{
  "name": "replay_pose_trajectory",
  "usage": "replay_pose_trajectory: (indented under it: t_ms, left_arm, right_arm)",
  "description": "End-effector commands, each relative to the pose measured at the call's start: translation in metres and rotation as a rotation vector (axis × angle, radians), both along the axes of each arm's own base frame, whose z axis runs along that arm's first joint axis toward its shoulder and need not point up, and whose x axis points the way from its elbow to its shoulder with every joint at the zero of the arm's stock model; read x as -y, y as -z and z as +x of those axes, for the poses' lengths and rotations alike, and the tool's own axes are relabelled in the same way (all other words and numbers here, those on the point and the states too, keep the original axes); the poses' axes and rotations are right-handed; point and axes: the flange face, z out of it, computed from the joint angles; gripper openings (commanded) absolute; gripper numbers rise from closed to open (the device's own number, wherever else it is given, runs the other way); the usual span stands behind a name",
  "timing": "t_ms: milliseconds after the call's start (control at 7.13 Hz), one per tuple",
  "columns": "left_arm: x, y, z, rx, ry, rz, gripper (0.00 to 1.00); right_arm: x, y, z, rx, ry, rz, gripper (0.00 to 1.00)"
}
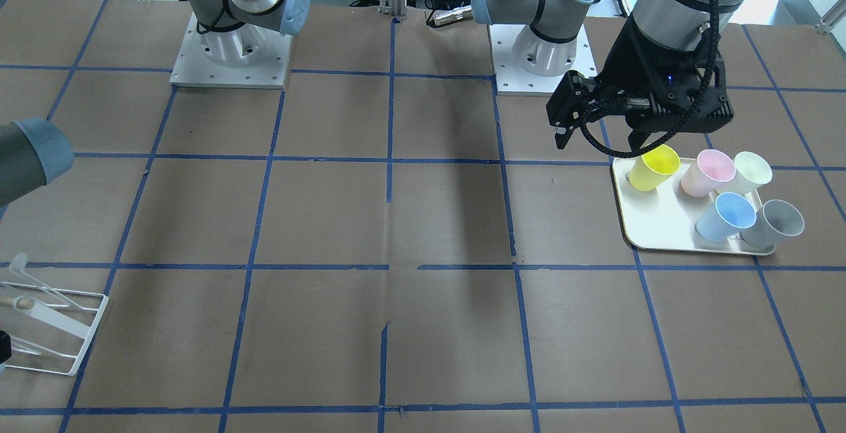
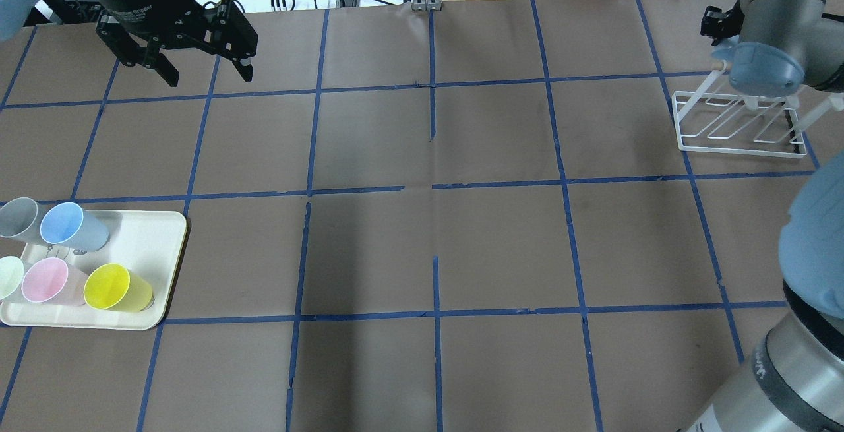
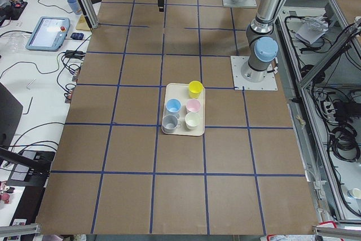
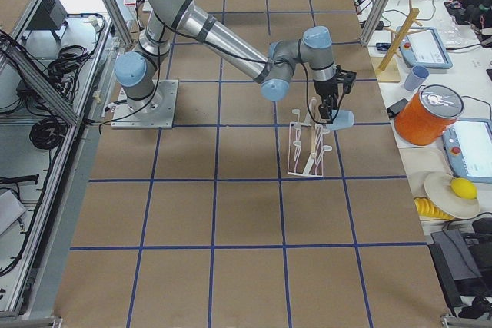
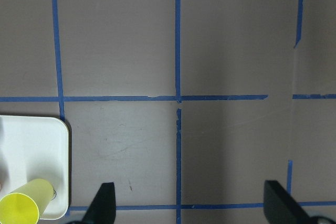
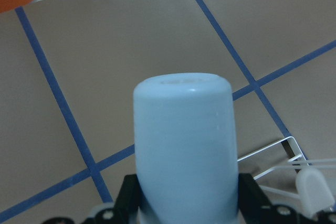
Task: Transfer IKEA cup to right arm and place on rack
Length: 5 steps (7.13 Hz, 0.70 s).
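My right gripper (image 6: 186, 205) is shut on a light blue IKEA cup (image 6: 184, 145), whose closed base points away from the wrist. In the exterior right view the cup (image 4: 343, 119) hangs at the far end of the white wire rack (image 4: 307, 151), just above the table. The rack also shows in the overhead view (image 2: 738, 134), with the right arm's wrist over it. My left gripper (image 2: 201, 70) is open and empty, high above the table beyond the tray. A second light blue cup (image 2: 72, 226) lies on the cream tray (image 2: 148, 234).
The tray (image 1: 651, 225) also holds a yellow cup (image 1: 654, 167), a pink cup (image 1: 708, 172), a pale green cup (image 1: 752, 171) and a grey cup (image 1: 780, 221). An orange container (image 4: 427, 114) stands off the table's edge near the rack.
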Motion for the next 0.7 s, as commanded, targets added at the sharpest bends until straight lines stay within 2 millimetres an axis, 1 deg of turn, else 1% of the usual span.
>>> replay_pose_trajectory:
  t_ms: [0, 140, 561]
  left_arm:
    - [0.0, 0.0003, 0.0002, 0.0, 0.001, 0.001, 1.0]
    - [0.0, 0.0003, 0.0002, 0.0, 0.0, 0.001, 1.0]
    - [0.0, 0.0003, 0.0004, 0.002, 0.0, 0.001, 1.0]
  right_arm:
    - [0.0003, 0.0053, 0.0, 0.008, 0.009, 0.005, 0.0]
    - [0.0016, 0.0124, -0.0005, 0.012, 0.012, 0.013, 0.0]
    - [0.002, 0.0117, -0.0006, 0.011, 0.012, 0.012, 0.0]
